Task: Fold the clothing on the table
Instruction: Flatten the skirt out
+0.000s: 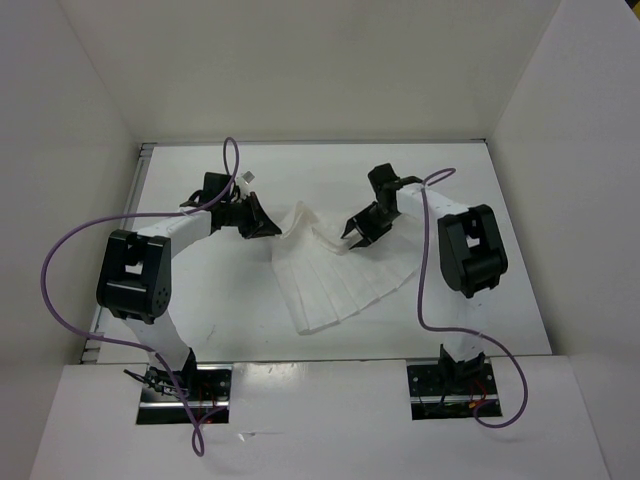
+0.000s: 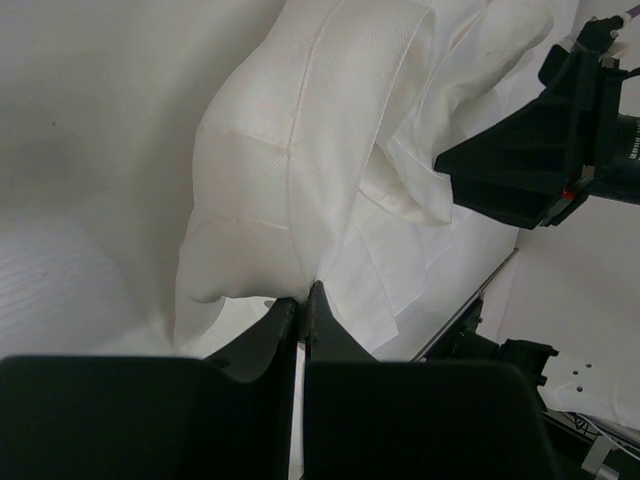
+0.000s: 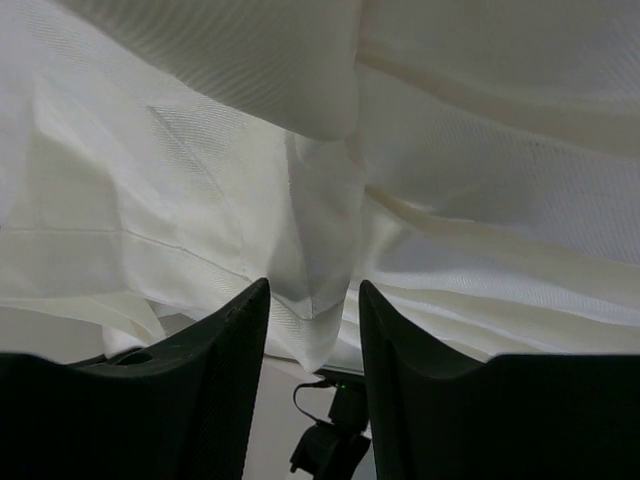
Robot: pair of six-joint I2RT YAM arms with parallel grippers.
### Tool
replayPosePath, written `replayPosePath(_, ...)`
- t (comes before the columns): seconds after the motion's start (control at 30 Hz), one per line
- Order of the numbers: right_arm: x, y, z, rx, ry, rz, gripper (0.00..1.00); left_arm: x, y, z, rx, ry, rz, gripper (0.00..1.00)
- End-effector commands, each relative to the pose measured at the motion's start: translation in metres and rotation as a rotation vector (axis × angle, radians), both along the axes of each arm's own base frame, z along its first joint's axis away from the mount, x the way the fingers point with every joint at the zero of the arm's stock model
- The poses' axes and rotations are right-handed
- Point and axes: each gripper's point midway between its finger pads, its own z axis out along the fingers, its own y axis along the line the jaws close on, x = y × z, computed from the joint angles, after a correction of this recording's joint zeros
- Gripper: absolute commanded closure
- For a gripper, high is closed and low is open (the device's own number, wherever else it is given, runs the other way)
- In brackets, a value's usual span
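- The right gripper (image 3: 313, 290) points into a white cloth (image 3: 180, 210) that fills nearly the whole view
- Its two black fingers (image 3: 215, 380) stand apart at the bottom edge
- A narrow hanging fold of the cloth drops into the gap between them, its tip just below the fingertips
- The cloth lies in loose overlapping layers with long creases
- Below the gap, a small dark part with a thin cable (image 3: 325, 445) shows, too blurred to name
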Motion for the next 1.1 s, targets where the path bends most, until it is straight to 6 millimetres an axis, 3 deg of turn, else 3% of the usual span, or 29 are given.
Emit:
replayPosePath(0.0,0.007,0.011,0.006,0.007,-0.023,0.024,0.55,0.001,-0.005,0.017,-0.025,-0.075,-0.040,1.00)
replayPosePath(0.1,0.010,0.017,0.008,0.010,-0.033,0.034,0.56,0.001,-0.005,0.017,-0.025,-0.075,-0.040,1.00)
replayPosePath(0.13,0.012,0.018,0.007,0.009,-0.039,0.044,0.65,0.001,-0.005,0.017,-0.025,-0.075,-0.040,1.00)
replayPosePath(0.17,0.012,0.018,0.007,0.009,-0.039,0.044,0.65,0.001,-0.005,0.017,-0.025,-0.075,-0.040,1.00)
replayPosePath(0.23,0.012,0.023,0.006,0.009,-0.039,0.053,0.83,0.001,-0.005,0.017,-0.025,-0.075,-0.040,1.00)
replayPosePath(0.27,0.013,0.023,0.009,0.008,-0.045,0.063,1.00,0.001,-0.005,0.014,-0.023,-0.066,-0.040,1.00)
replayPosePath(0.3,0.010,0.021,0.004,0.000,-0.020,0.063,1.00,0.001,-0.005,0.013,-0.023,-0.066,-0.040,1.00)
replayPosePath(0.37,0.019,0.020,0.016,-0.023,-0.063,0.079,1.00,0.001,-0.005,0.013,-0.023,-0.066,-0.040,1.00)
replayPosePath(0.57,0.039,0.000,0.069,-0.167,-0.238,0.113,1.00,0.002,-0.001,0.011,0.010,-0.059,-0.032,1.00)
replayPosePath(0.67,0.051,-0.013,0.103,-0.220,-0.350,0.133,1.00,0.015,0.024,0.022,0.019,-0.086,0.021,1.00)
replayPosePath(0.83,0.075,-0.067,0.160,-0.264,-0.540,0.071,1.00,0.037,0.072,0.063,0.034,-0.177,0.108,1.00)
replayPosePath(0.93,0.076,-0.086,0.174,-0.201,-0.609,0.057,1.00,0.039,0.084,0.066,0.032,-0.179,0.125,1.00)
replayPosePath(1.07,0.072,-0.099,0.174,-0.103,-0.639,0.064,1.00,0.037,0.081,0.071,0.018,-0.188,0.113,1.00)
